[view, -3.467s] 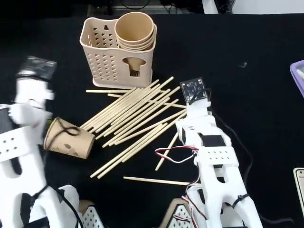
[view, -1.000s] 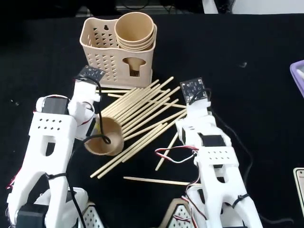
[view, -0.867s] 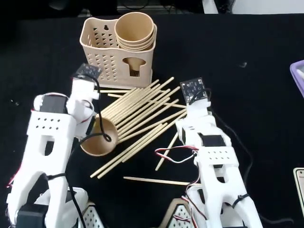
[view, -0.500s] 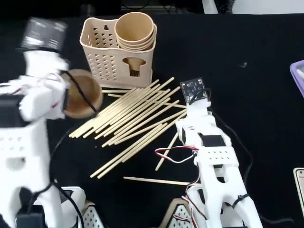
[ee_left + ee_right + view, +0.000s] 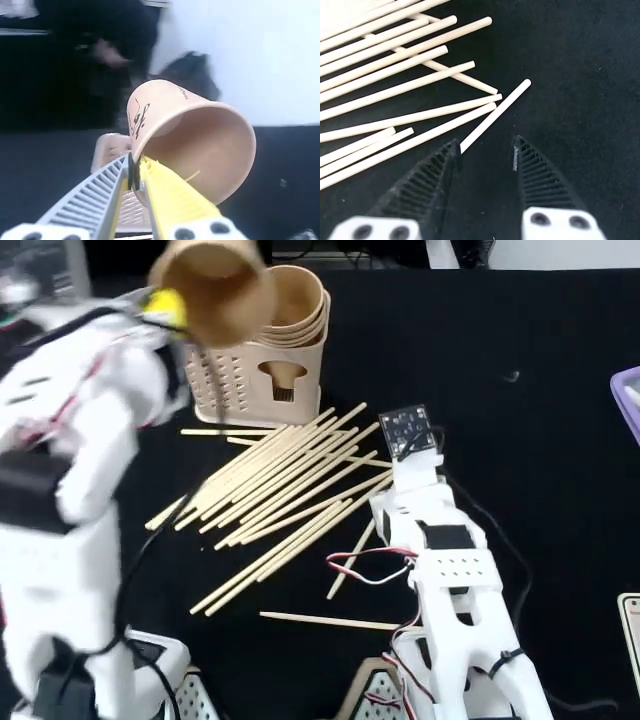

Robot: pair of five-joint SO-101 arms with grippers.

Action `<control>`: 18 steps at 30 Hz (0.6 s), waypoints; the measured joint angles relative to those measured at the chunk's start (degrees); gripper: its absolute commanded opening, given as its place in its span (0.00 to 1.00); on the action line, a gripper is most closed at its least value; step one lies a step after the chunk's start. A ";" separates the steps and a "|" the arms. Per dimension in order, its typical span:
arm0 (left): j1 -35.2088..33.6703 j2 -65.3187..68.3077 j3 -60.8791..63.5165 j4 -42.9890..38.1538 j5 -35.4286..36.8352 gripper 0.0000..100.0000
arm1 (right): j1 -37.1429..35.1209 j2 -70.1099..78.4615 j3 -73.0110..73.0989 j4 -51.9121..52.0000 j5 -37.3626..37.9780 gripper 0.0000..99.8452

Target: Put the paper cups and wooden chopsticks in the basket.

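Note:
My left gripper (image 5: 178, 302) is raised high and shut on the rim of a brown paper cup (image 5: 215, 285), which hangs tilted over the beige basket (image 5: 245, 380). In the left wrist view the grey and yellow fingers (image 5: 134, 167) pinch the cup (image 5: 200, 135) wall, with the basket (image 5: 107, 147) below. Nested cups (image 5: 300, 305) stand in the basket's right half. Wooden chopsticks (image 5: 280, 490) lie fanned out on the black table. My right gripper (image 5: 485, 145) is open, low over the end of one chopstick (image 5: 495, 115). The right arm (image 5: 430, 530) sits right of the pile.
One chopstick (image 5: 330, 620) lies apart near the front, between the arm bases. A purple tray (image 5: 628, 400) shows at the right edge. The black table to the right of the basket is bare.
The left arm lifted the cup off the chopstick pile, swung left, then rose up over the basket. Some chopsticks shifted slightly left. The right arm kept still.

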 measured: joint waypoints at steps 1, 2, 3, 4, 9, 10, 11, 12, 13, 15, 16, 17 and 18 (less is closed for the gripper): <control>1.05 1.58 0.00 -0.88 0.09 0.03 | 0.00 0.00 0.00 0.00 0.00 0.17; 1.76 3.25 0.00 -1.41 0.26 0.03 | 0.00 0.00 0.00 0.00 0.00 0.17; 2.20 5.01 -0.09 -1.58 0.44 0.03 | 0.00 0.00 0.00 0.00 0.00 0.17; 2.37 6.86 -0.35 -1.67 0.44 0.03 | 0.00 0.00 0.00 0.00 0.00 0.17; 2.46 15.30 -5.89 2.11 0.53 0.03 | 0.00 0.00 0.00 0.00 0.00 0.17; 2.46 16.70 -7.65 3.69 0.53 0.03 | 0.00 0.00 0.00 0.00 0.00 0.17; 2.55 18.11 -9.49 5.27 0.53 0.03 | 0.00 0.00 0.00 0.00 0.00 0.17; 2.73 19.52 -11.43 6.77 0.62 0.03 | 0.00 0.00 0.00 0.00 0.00 0.17; 3.16 20.84 -13.63 8.44 0.70 0.03 | 0.00 0.00 0.00 0.00 0.00 0.17; 3.96 23.03 -18.11 11.60 0.70 0.03 | 0.00 0.00 0.00 0.00 0.00 0.17; 4.13 24.18 -20.22 12.66 0.62 0.03 | 0.00 0.00 0.00 0.00 0.00 0.17; 4.13 25.41 -22.24 13.27 0.53 0.03 | 0.00 0.00 0.00 0.00 0.00 0.17; 4.13 26.64 -24.09 13.63 0.53 0.03 | 0.00 0.00 0.00 0.00 0.00 0.17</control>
